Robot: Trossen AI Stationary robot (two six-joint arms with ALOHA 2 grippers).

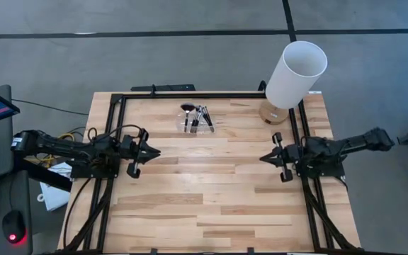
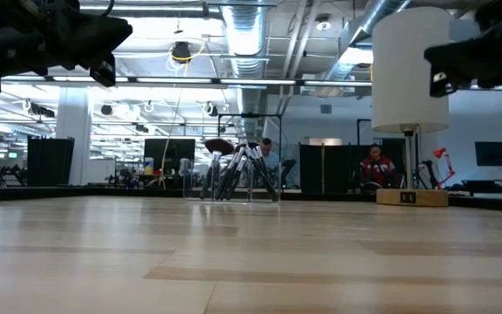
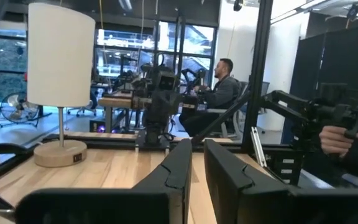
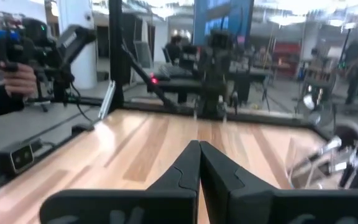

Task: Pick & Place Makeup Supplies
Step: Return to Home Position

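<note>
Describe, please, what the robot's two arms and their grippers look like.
The left arm and right arm are matte black, built of blocky jointed segments, with thin black cables looping near the wrists. The left gripper and right gripper each carry two flat, dark, angular fingers tapering forward. No markings can be read.

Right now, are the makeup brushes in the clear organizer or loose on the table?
In: the makeup brushes stand bunched, bristles up, inside the clear organizer; the high view shows none loose on the table.
</note>
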